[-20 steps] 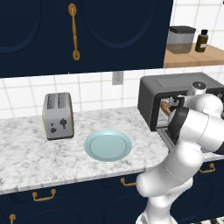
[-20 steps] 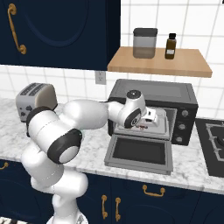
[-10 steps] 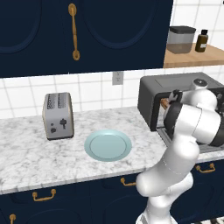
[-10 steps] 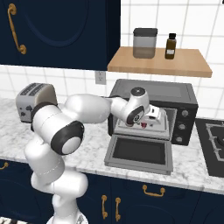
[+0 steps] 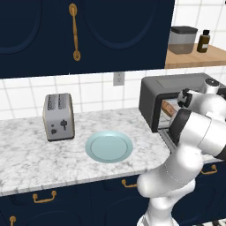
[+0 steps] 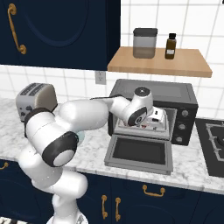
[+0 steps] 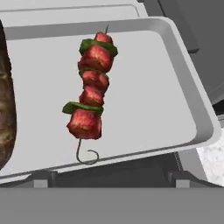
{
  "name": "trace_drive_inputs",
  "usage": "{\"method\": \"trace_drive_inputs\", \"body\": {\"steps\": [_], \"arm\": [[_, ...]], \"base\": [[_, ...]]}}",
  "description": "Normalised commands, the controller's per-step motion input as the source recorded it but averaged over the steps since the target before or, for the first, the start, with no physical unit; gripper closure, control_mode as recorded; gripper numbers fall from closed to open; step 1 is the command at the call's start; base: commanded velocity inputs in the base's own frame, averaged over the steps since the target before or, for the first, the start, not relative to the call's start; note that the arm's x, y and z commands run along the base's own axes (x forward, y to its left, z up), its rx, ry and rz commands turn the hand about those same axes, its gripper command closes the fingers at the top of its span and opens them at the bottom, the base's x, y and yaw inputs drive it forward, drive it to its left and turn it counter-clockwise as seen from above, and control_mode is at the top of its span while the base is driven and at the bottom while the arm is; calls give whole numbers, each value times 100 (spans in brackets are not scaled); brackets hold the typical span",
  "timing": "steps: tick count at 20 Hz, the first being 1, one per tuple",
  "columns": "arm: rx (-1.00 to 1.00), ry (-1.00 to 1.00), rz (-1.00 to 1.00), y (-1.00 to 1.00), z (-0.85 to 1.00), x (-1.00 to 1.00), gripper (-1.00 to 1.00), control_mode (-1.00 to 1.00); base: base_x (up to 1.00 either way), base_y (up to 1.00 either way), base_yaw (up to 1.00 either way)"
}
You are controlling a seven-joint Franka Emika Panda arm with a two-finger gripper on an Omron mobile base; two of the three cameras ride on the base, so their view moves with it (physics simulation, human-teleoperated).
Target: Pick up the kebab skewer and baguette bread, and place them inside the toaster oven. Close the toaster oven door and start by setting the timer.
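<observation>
While the kebab skewer (image 7: pixel 91 101) lies on the oven tray (image 7: pixel 175 96), the pincer has let go, its width unseen.

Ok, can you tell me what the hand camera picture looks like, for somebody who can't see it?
A kebab skewer with red meat chunks and green pieces lies on a pale grey tray. A sliver of brown baguette bread shows at the left edge, on the same tray.
</observation>
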Motion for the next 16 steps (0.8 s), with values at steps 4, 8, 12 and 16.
{"method": "trace_drive_inputs", "body": {"steps": [4, 8, 12, 16], "arm": [[0, -1, 0, 0, -1, -94, -100, -100], [1, 3, -15, 25, -28, -25, -100, -100], [0, 1, -29, 14, -35, 39, -100, -100], [3, 0, -21, 4, -29, 21, -100, -100]], "base": [[0, 0, 0], [0, 0, 0], [0, 0, 0], [0, 0, 0]]}}
